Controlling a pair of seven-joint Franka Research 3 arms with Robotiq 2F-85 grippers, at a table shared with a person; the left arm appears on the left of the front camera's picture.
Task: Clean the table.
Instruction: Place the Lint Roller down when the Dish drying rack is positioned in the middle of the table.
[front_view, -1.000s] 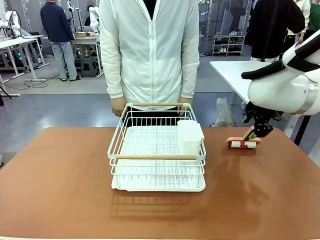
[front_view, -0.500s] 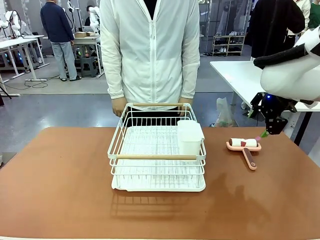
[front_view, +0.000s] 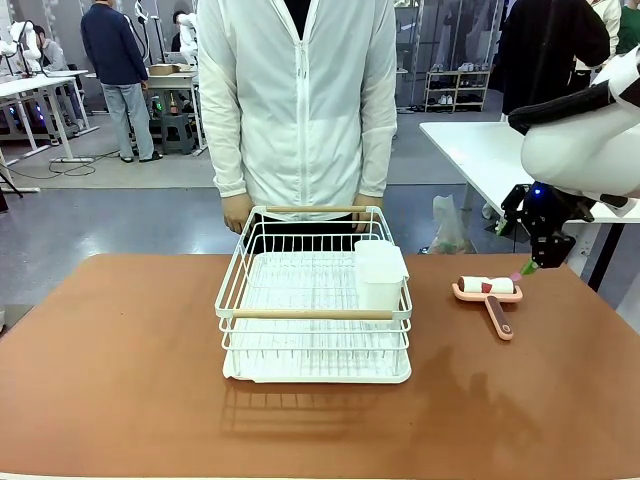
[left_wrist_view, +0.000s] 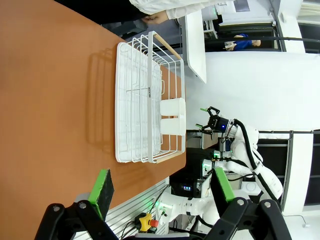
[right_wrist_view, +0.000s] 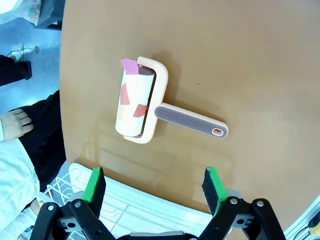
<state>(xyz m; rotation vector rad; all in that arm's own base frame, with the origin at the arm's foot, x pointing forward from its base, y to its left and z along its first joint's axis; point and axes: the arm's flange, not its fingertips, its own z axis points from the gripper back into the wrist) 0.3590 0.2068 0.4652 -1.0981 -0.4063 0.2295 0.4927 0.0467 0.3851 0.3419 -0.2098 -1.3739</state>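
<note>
Terracotta table (front_view: 120, 360) edges cropped, lint roller (right_wrist_view: 145, 107) lying free, right gripper (right_wrist_view: 152, 187) spread empty, left gripper (left_wrist_view: 162, 187) likewise.

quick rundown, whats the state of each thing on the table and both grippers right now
lint roller: lying flat on the table, handle pointing toward the robot, not held
dish rack: upright mid-table, only the white cup in it
white cup: upright in the rack's right side
table: bare reddish-brown top around the rack and roller
right gripper: open, above the roller, holding nothing
left gripper: open, raised off the table, holding nothing
</note>
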